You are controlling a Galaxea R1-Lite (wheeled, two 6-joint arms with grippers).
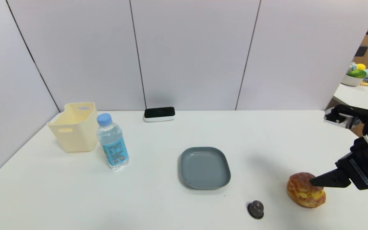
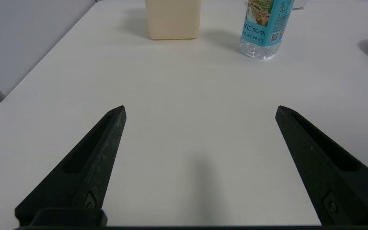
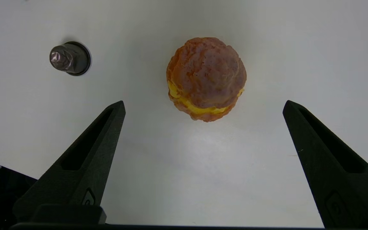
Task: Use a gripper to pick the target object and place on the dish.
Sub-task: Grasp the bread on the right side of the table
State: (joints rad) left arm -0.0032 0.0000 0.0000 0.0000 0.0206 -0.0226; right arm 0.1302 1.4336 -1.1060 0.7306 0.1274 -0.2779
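The task looks barely begun, with 0 of 1 placements made: the right gripper (image 3: 204,101) is above the cream puff (image 3: 207,78) at the near right of the table (image 1: 158,204), its 2 jaws spread wide and holding nothing. Left to do are gripping, lifting and setting it on the dish (image 1: 205,167), while the left gripper (image 2: 201,106) idles, jaws apart, over the near left.

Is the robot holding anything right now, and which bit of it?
No, nothing is held. The right hand is open above the cream puff, and the left hand is open and empty too.
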